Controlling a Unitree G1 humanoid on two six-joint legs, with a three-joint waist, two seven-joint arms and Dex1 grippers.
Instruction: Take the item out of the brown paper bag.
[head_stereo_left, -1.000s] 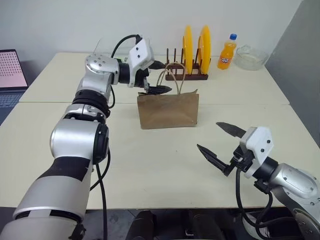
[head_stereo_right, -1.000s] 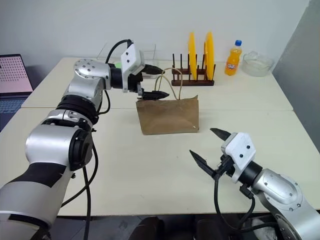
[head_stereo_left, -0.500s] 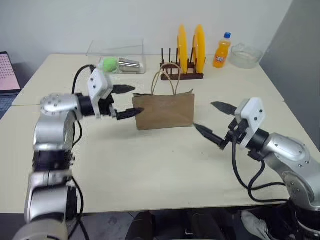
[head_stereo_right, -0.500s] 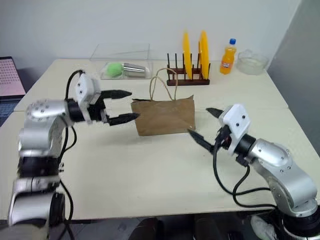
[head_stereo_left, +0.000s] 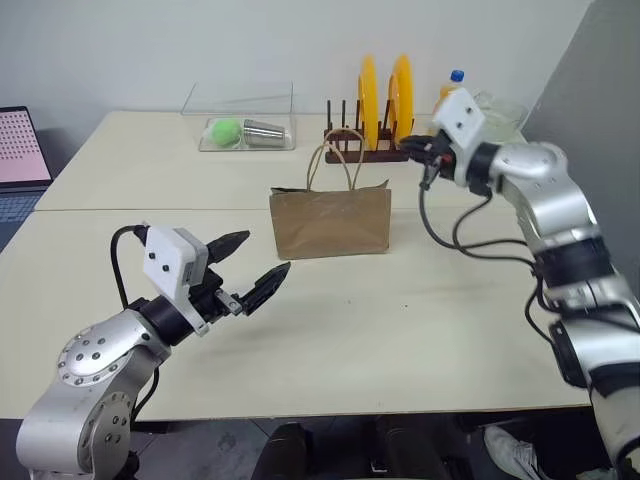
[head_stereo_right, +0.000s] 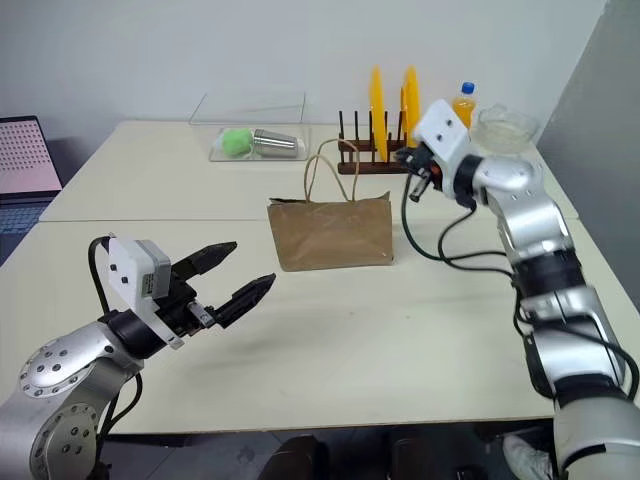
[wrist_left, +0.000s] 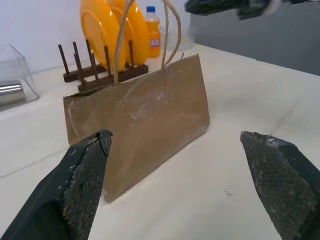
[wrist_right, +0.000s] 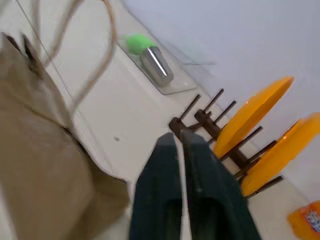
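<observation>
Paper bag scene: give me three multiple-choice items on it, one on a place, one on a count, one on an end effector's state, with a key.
1. Where does the paper bag stand?
A. In front of the plate rack
B. Inside the clear box
C. On the laptop

2. How many yellow plates are in the rack?
A. One
B. Two
C. Four

3. How is the right end effector?
A. Open wide
B. Shut on the orange bottle
C. Shut, holding nothing

Key: 1 A, the bag stands upright on the table, nearer the robot than the rack. 2 B, two discs stand on edge. 3 C, the right wrist view shows its fingers together with nothing between them.
</observation>
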